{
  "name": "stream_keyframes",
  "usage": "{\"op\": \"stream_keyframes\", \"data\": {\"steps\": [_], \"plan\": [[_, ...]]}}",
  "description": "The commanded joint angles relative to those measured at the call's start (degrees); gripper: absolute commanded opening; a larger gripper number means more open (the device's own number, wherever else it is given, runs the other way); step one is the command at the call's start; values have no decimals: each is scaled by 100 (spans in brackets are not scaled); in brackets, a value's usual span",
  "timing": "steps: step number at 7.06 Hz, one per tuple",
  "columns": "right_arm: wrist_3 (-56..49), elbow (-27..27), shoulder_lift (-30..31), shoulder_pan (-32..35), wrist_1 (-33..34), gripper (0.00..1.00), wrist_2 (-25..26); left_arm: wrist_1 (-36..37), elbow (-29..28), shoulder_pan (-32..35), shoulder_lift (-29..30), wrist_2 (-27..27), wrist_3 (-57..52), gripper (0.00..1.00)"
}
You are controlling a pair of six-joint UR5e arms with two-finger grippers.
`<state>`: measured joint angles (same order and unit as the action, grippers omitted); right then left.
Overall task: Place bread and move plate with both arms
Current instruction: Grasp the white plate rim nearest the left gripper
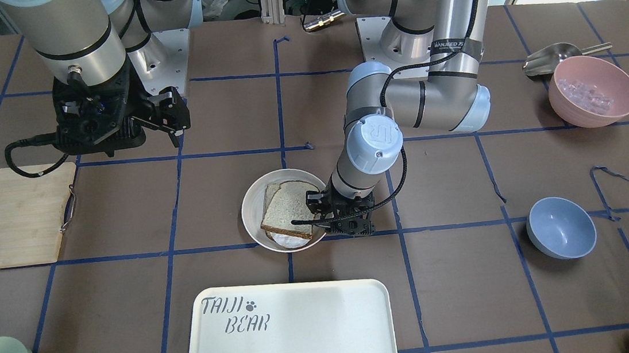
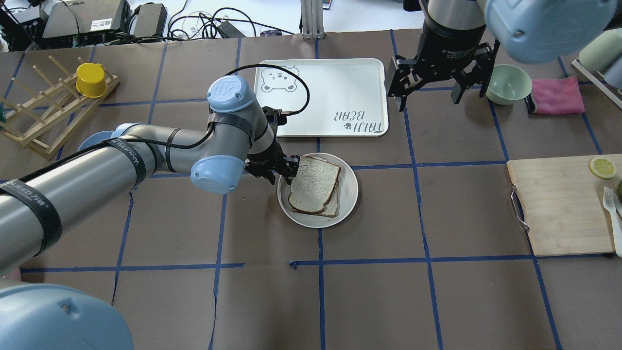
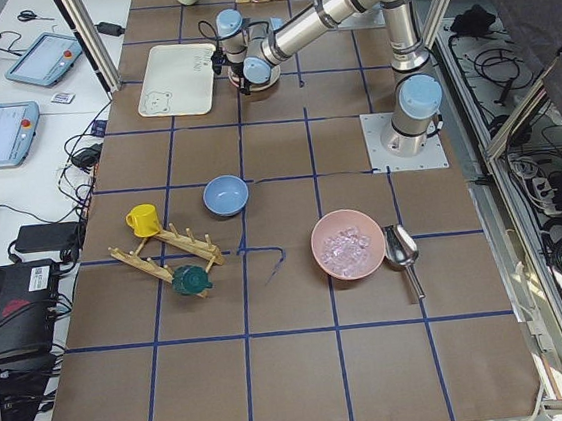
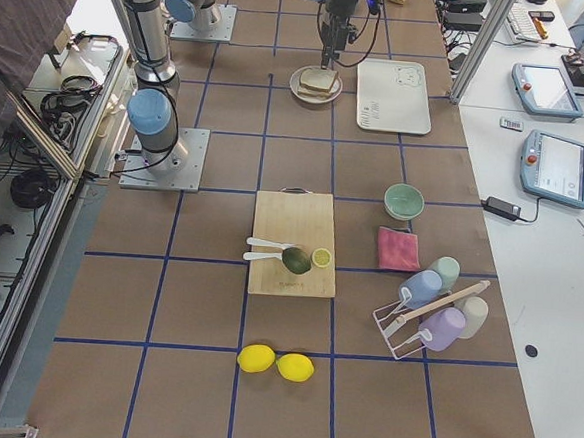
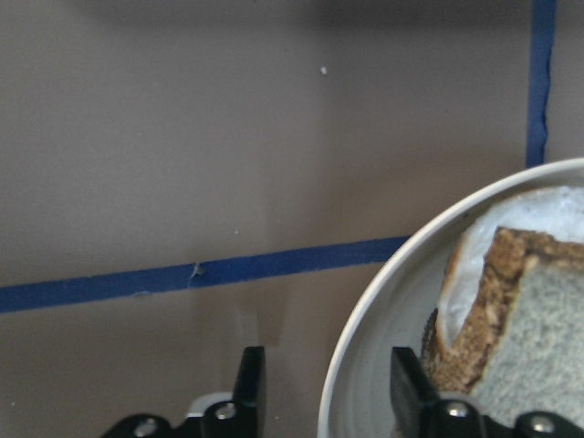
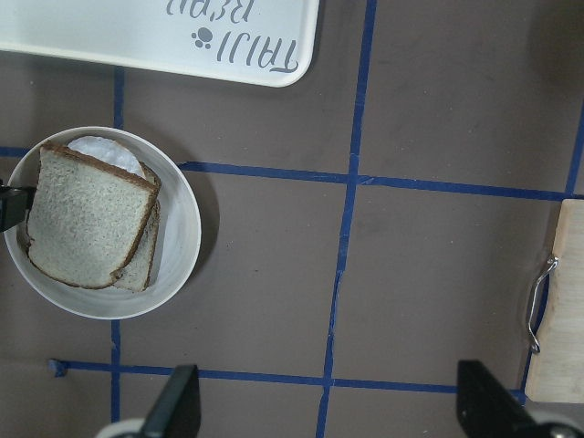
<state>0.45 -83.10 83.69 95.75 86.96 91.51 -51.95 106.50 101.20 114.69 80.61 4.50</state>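
The bread point(image 2: 313, 183) lies on top of a paler slice with egg on the round white plate point(image 2: 347, 194), at the table's middle. It also shows in the front view point(image 1: 288, 208) and the right wrist view point(image 6: 87, 214). My left gripper point(image 2: 283, 171) is open and low at the plate's left rim. In the left wrist view point(image 5: 327, 388) its jaws straddle the plate rim point(image 5: 374, 347), one finger outside and one inside next to the bread's crust point(image 5: 538, 338). My right gripper point(image 2: 427, 92) is open and empty, held high beyond the plate, near the tray's right end.
The white TAIJI BEAR tray point(image 2: 340, 87) lies just beyond the plate. A pale green bowl point(image 2: 508, 82) and pink cloth point(image 2: 556, 95) sit at the far right. A wooden cutting board point(image 2: 563, 204) lies right of the plate. A blue bowl point(image 1: 560, 228) and pink bowl point(image 1: 593, 89) stand on the left arm's side.
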Motion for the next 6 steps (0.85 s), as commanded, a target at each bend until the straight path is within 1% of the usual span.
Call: {"op": "stream_keyframes", "data": {"steps": [1,5,6], "plan": [[-10,48,50,-100,22,100,199,-17,2,-12,-17,8,-37,0],[25,4,95,-242,22,100,113,-148,-86,-100,-219,-1,24,0],[60,4,95,-250,66,100,122,-192,-173,-231,-280,-166,33,0]]}}
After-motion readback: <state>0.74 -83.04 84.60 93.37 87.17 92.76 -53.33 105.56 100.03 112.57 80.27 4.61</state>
